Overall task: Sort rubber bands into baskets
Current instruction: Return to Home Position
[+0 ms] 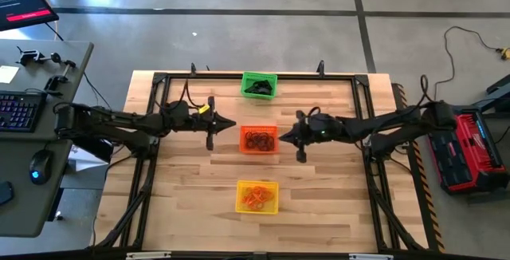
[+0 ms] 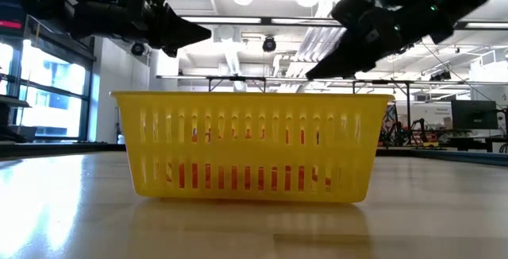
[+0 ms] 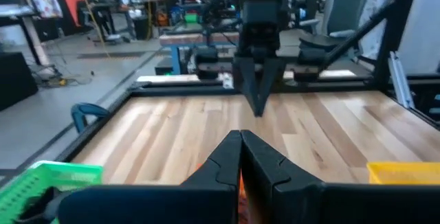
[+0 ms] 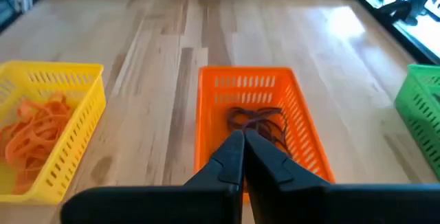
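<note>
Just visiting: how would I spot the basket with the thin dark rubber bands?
On the wooden table, three mesh baskets sit in a row down the middle. The centre one, between the left gripper and right gripper, is the orange basket with thin dark bands; the green basket and yellow basket flank it.

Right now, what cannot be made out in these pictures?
High view: the dark rubber bands in the orange plastic mesh basket are too small to count.
Right wrist view: the picture's edge cuts off the green plastic mesh basket; its contents do not show.
Low view: the yellow plastic mesh basket blocks both others behind it.
</note>
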### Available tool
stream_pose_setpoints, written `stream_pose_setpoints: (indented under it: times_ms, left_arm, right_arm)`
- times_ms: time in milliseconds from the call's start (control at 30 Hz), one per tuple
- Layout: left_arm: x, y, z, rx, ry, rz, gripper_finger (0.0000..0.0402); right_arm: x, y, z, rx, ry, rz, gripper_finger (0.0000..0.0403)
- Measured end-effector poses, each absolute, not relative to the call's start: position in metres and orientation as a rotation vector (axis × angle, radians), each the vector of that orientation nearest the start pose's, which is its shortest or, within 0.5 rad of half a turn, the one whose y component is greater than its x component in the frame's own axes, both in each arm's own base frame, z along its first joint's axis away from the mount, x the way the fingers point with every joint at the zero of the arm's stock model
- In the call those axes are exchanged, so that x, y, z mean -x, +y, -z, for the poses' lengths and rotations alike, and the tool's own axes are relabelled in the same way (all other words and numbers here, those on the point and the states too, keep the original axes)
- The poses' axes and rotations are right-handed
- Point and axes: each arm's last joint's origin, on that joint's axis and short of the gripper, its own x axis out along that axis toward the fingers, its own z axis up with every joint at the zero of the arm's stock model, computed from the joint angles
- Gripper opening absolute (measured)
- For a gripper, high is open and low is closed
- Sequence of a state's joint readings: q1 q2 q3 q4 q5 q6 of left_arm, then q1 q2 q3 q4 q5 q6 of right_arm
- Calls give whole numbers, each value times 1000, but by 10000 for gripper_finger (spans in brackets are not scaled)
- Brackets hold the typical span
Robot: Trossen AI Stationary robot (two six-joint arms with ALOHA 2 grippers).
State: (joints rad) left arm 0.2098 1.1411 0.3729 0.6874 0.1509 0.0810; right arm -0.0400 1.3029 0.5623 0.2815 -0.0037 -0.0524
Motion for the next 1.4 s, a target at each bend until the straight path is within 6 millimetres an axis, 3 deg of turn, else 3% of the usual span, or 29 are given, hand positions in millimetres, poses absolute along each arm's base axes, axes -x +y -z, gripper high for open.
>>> stream_pose_setpoints:
  times_ms: [300, 500, 667, 933, 1400]
  left_arm:
    - [-215, 47, -213, -71, 62, -77, 0]
    - [-200, 43, -194, -36, 16, -79, 0]
    - [-184, 40, -187, -22, 5, -104, 0]
    - [-165, 42, -194, -35, -26, -158, 0]
    - [-153, 44, -198, -46, 0, -163, 0]
  right_arm:
    - [-229, -29, -181, -29, 333, -33, 0]
    - [-213, -36, -183, -23, 285, -1, 0]
    - [-193, -33, -185, 17, 234, 75, 0]
    - [-161, -28, -173, 4, 164, 128, 0]
    - [-136, -25, -163, 16, 123, 183, 0]
